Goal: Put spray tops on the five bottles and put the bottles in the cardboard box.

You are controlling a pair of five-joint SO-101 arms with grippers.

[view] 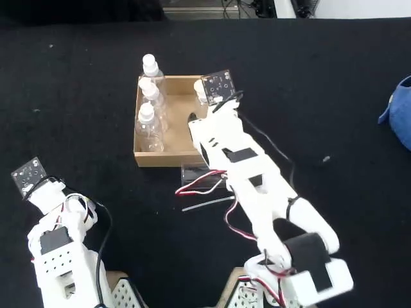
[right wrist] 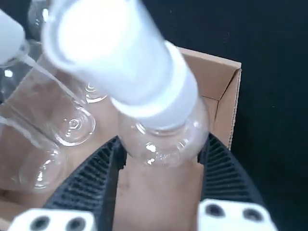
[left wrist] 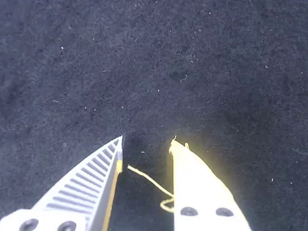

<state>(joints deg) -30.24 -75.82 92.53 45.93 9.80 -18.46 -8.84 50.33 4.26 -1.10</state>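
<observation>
Even bright light; dark table (view: 334,83) matte; spray top (right wrist: 115,53) blown white; faint shadows.

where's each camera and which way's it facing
high view: fixed above the table, looking down on left arm, right arm, the cardboard box and standing bottles.
left wrist view: on the left arm, facing the table past its left gripper.
right wrist view: on the right arm, looking past the right gripper, shut on a held bottle, into the box.
shared: high and right wrist views show the box.
</observation>
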